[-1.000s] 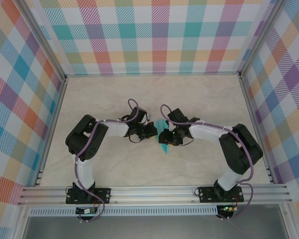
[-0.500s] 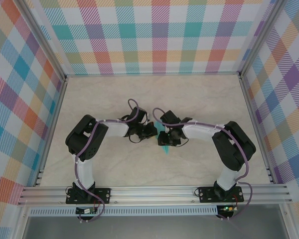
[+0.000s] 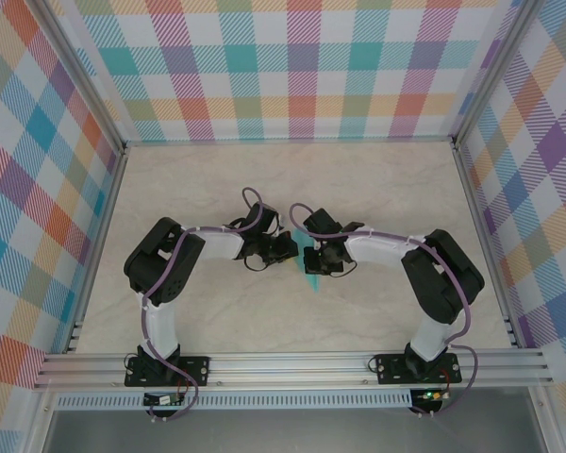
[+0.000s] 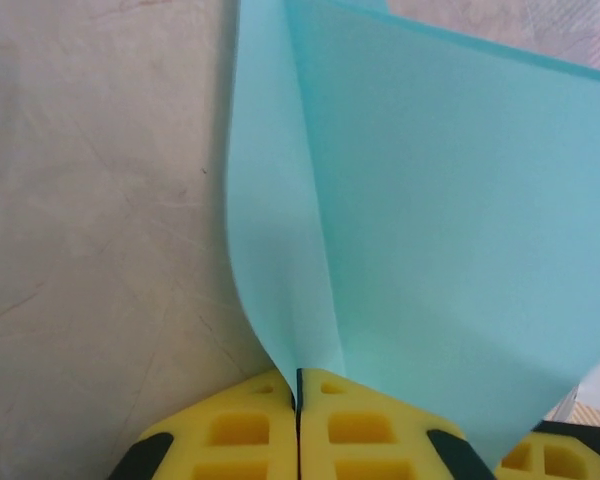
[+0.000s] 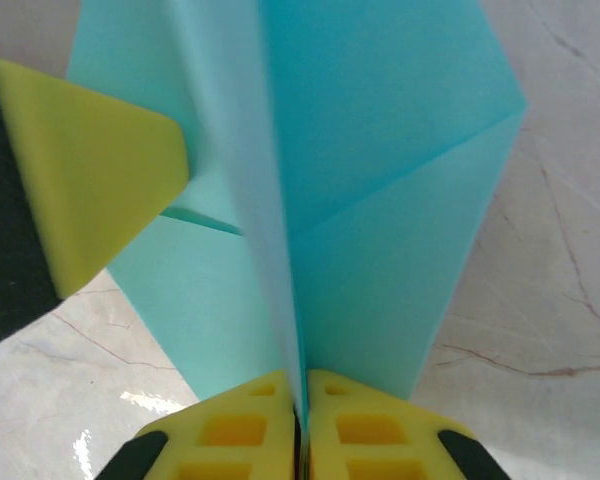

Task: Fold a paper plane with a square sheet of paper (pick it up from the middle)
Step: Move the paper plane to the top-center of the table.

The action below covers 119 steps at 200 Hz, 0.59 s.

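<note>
While both arms pinch one sheet, tear risk looks high. At left, left jaws pressed shut on paper (image 4: 430, 250) at lower edge, beside fold. Partly folded paper held upright over mid-surface (image 3: 377, 189), between wrists. At right, right jaws closed tight on central crease. Pull apart would likely rip thin sheet; uneven tug would skew crease; weak grip lets it slip. Yellow left pad (image 5: 90, 170) sits just beside right jaws, so collision possible. Plaid walls (image 3: 302, 66) well apart; arms alone obstruct each other.

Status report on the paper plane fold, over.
Left claw shut on paper plane, at a fold. Right claw shut on its centre crease. Plane pinched by both claws. Nothing in the way.
</note>
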Motion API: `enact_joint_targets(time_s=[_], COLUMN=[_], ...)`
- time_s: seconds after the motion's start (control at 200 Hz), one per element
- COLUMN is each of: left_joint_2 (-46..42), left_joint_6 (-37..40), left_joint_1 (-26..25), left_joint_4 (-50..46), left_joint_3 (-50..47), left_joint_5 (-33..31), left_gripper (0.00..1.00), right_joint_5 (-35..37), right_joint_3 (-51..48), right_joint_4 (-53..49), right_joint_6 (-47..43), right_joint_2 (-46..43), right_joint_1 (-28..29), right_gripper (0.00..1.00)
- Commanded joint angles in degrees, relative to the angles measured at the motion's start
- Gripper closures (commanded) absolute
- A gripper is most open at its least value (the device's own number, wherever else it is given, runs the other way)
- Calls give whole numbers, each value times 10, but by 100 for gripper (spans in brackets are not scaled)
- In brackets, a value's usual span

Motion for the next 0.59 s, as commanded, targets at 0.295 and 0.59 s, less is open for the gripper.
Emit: enact_joint_targets(time_s=[0.295, 0.59], left_joint_2=[-125, -192], left_joint_6=[-4, -9], left_joint_1=[26, 36], left_joint_4=[-161, -274], left_joint_3=[37, 22], left_joint_5=[-181, -320], left_gripper=[28, 9], right_joint_5=[124, 120], right_joint_3=[35, 67], right_joint_4=[-72, -77], right_joint_6=[12, 21], right_joint_2=[-17, 31], right_joint_1=[4, 4], right_gripper=[98, 91])
